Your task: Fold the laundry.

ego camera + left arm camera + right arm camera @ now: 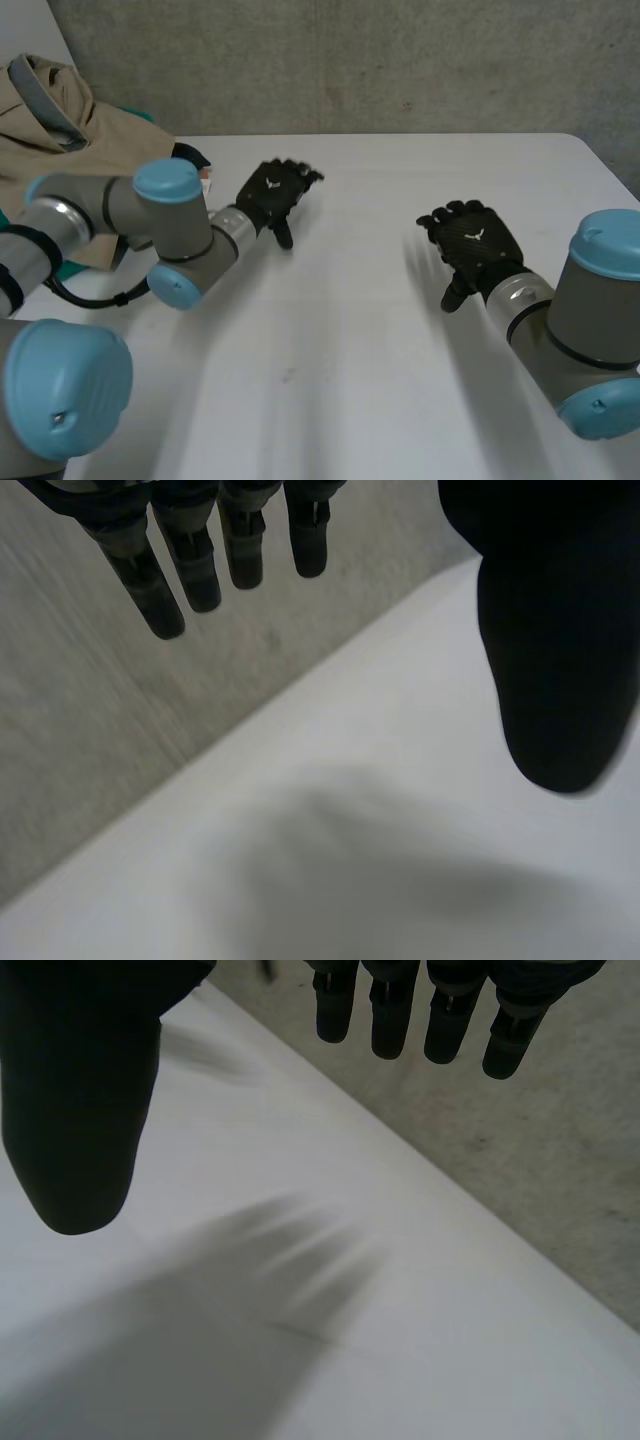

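While beige laundry (55,135) lies at the desk's (400,180) ten o'clock, left robot hand (268,193) and right robot hand (478,240) hover, fingers spread.

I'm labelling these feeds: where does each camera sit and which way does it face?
Head view: behind and between the arms, looking down at the white table; both arms, left hand, right hand show.
Left wrist view: on the left wrist, looking along the palm past its straight fingers to the grey wall.
Right wrist view: on the right wrist, likewise, past its own fingers.
All three share table and wall.
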